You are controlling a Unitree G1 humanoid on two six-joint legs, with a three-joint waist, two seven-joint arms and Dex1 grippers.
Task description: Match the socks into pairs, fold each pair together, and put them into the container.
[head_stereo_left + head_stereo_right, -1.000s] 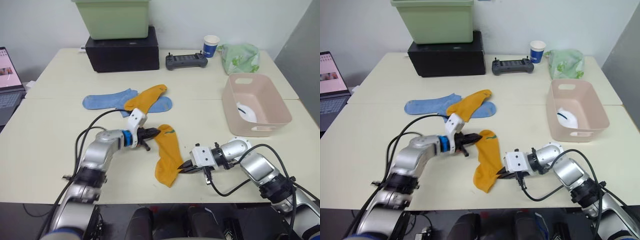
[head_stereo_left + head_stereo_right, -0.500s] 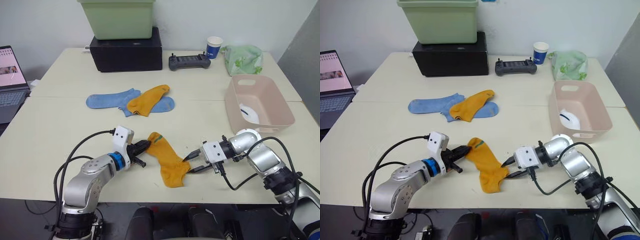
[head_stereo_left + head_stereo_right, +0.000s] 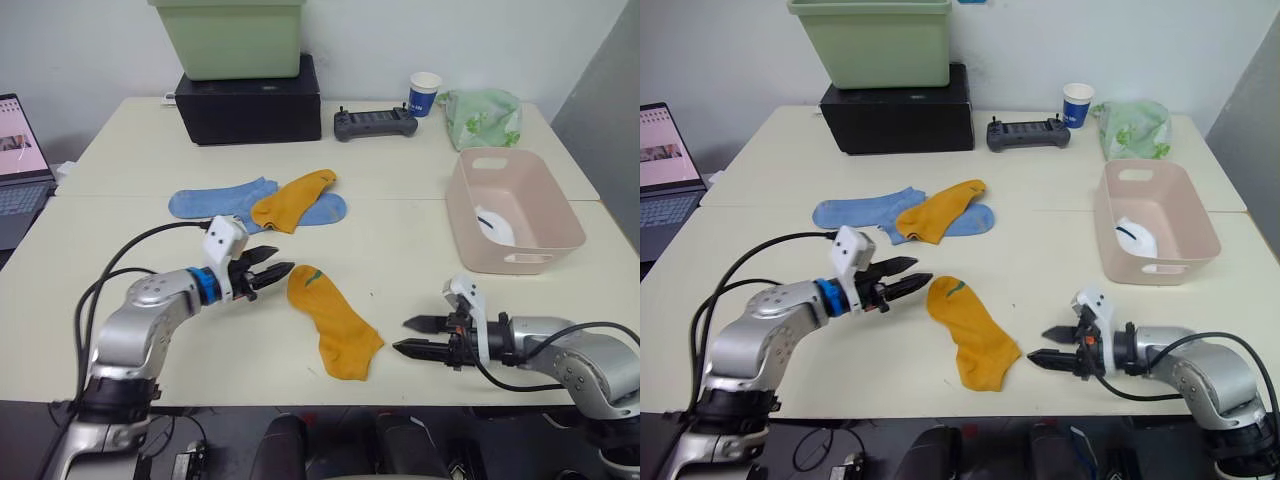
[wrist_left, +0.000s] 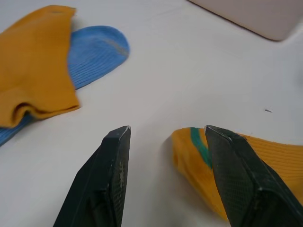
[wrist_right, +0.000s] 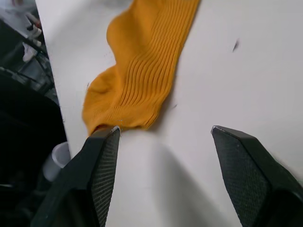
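One mustard-orange sock (image 3: 332,320) with a small green mark lies flat near the table's front edge, between my two grippers. My left gripper (image 3: 274,264) stands open just left of its toe end, holding nothing. My right gripper (image 3: 401,336) is open too, a little to the right of the sock's cuff end, also without anything in it. The second orange sock (image 3: 292,199) lies farther back across two light blue socks (image 3: 217,200). The pale pink container (image 3: 545,213) sits at the right with a white sock (image 3: 492,222) inside.
A pale green bin (image 3: 228,38) stands on a black box (image 3: 248,96) at the back. A controller (image 3: 374,122), a paper cup (image 3: 424,92) and a green bag (image 3: 481,115) lie at the back right. A laptop (image 3: 16,150) sits at the far left.
Both grippers were shut on the near orange sock; they have opened, let it go and drawn back to either side. The sock now lies flat on the table.
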